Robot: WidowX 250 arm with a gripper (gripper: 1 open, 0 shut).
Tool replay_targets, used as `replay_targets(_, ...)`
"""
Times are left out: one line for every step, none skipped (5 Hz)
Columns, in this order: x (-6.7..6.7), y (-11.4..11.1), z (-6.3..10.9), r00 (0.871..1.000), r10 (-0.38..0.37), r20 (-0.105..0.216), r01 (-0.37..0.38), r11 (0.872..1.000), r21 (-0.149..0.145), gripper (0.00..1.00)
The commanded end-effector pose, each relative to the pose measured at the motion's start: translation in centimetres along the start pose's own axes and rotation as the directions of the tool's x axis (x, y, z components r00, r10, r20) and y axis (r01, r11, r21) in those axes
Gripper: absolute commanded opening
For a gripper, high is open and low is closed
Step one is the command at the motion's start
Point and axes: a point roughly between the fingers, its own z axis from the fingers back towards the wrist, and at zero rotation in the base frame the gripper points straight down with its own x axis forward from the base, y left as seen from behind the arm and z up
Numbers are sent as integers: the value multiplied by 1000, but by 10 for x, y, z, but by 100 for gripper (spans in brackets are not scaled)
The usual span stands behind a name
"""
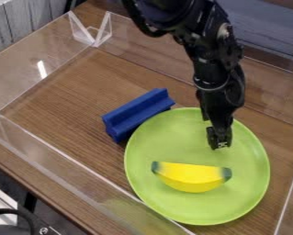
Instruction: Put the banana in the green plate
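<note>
My pincer (219,138) hangs over the far part of the green plate (253,156), pointing steeply down, its jaws together and holding nothing; the tips look close to the plate's surface, though I cannot tell whether they touch it. The banana (192,174) lies inside the plate, in the near half, curved side toward the camera, apart from the pincer and well within the raised rim. By my judgement the placing is done, and what remains is a clean retreat. Risks from here are few but real. If I sweep toward the camera while this low, a jaw could catch the banana and push it across the smooth plastic toward the rim or over it. If I press down or drag sideways, the light plate could slide on the wooden table (75,87) or tip at its edge, rolling the banana out. The blue block (139,112) sits just beside the plate's left rim; a swing of my arm to that side could knock the block against the plate. A straight lift first seems the safest way out.
</note>
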Motion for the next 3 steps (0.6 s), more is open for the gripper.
replay_targets(7,10,8,1000,-3,26,2,1000,20,100)
replay_targets(7,12,7,1000,-8,25,7,1000,18,0)
replay_targets(8,14,12,1000,-2,22,1,1000,15,0)
